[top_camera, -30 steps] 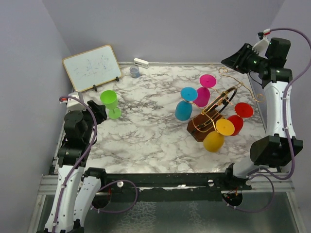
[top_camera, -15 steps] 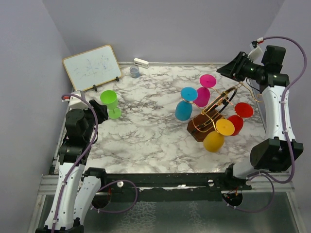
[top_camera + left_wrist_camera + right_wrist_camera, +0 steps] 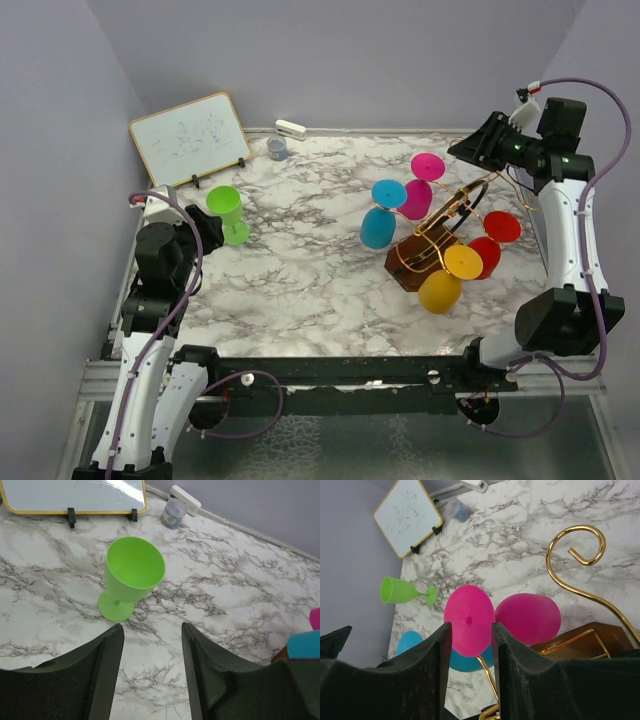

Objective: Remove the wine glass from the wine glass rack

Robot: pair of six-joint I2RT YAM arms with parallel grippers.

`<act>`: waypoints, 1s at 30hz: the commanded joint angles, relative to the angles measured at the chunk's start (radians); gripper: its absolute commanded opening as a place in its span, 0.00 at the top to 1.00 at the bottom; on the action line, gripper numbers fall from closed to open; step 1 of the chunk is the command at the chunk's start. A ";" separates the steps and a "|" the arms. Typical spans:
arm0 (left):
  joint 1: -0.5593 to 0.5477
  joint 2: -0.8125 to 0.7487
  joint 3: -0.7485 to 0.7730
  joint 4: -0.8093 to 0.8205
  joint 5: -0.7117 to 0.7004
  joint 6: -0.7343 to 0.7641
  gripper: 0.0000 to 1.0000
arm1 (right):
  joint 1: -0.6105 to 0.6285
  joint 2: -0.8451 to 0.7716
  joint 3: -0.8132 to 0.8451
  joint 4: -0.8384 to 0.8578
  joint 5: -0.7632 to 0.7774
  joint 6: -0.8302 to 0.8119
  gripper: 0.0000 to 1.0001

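Note:
The wine glass rack [image 3: 425, 258] is a dark brown block with gold wire arms [image 3: 575, 555], standing right of centre. A magenta wine glass [image 3: 420, 185], a blue one [image 3: 382, 215], a red one [image 3: 492, 240] and a yellow one [image 3: 448, 278] hang from it. My right gripper [image 3: 470, 143] hovers open behind the rack. In the right wrist view the magenta glass's foot [image 3: 468, 620] shows beyond the gap of the right gripper [image 3: 471, 627], not touched. A green wine glass [image 3: 132, 575] stands upright on the table, just ahead of my open, empty left gripper [image 3: 151, 630].
A small whiteboard [image 3: 190, 138] leans at the back left, with a grey jar [image 3: 277, 148] and a white eraser [image 3: 291, 129] along the back edge. Purple walls close in on the left, right and back of the marble table [image 3: 310, 270].
My right gripper has swung left and down from the far right corner toward the magenta glass. The left arm and all the glasses have stayed put.

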 commanded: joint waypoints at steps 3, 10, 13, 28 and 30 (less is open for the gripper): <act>0.005 0.001 0.000 0.029 0.022 0.006 0.47 | 0.000 0.018 -0.042 -0.025 -0.035 -0.041 0.63; 0.005 0.004 0.001 0.029 0.022 0.007 0.47 | 0.001 0.034 -0.059 -0.017 -0.086 -0.050 0.62; 0.005 0.004 0.000 0.029 0.022 0.007 0.47 | 0.003 0.041 -0.054 -0.016 -0.091 -0.049 0.62; 0.005 0.005 0.000 0.029 0.024 0.006 0.47 | 0.036 0.075 -0.029 -0.016 -0.079 -0.055 0.62; 0.005 0.006 0.000 0.028 0.025 0.005 0.47 | 0.039 0.079 -0.017 -0.020 -0.078 -0.056 0.62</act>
